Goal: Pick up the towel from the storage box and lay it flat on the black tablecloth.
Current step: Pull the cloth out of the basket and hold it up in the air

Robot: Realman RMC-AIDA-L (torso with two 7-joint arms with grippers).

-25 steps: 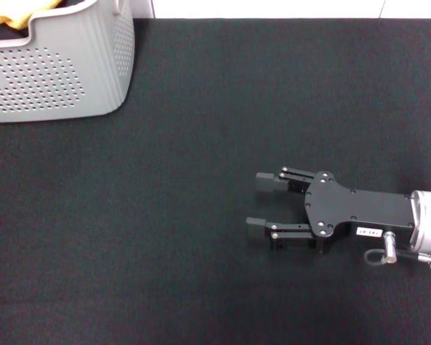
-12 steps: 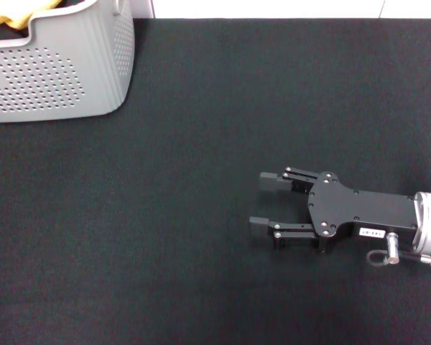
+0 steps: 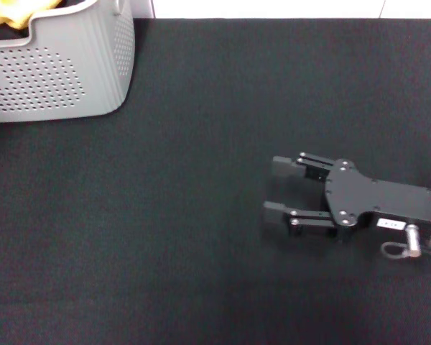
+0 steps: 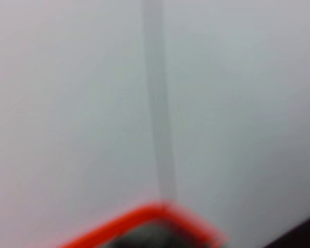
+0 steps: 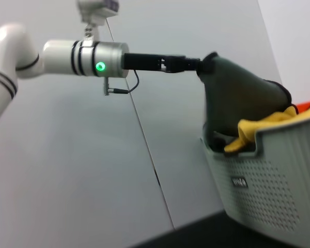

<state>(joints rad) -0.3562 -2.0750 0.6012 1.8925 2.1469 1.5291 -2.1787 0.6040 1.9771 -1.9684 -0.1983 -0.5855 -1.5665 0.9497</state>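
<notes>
The light grey storage box [image 3: 57,72] stands at the far left of the black tablecloth [image 3: 201,180]. In the right wrist view my left gripper [image 5: 196,64] is above the box [image 5: 279,175], shut on the peak of the grey towel [image 5: 237,98]. The towel hangs from it down into the box. My left gripper is out of the head view. My right gripper [image 3: 273,189] is open and empty, low over the tablecloth at the right, fingers pointing left toward the box.
A bunched yellow cloth [image 5: 258,129] lies over the box's rim; it also shows in the head view [image 3: 11,13]. A white wall runs behind the table. The left wrist view shows only blurred white wall and a red-orange edge [image 4: 144,222].
My right gripper has risen slightly, still open. The box has not moved.
</notes>
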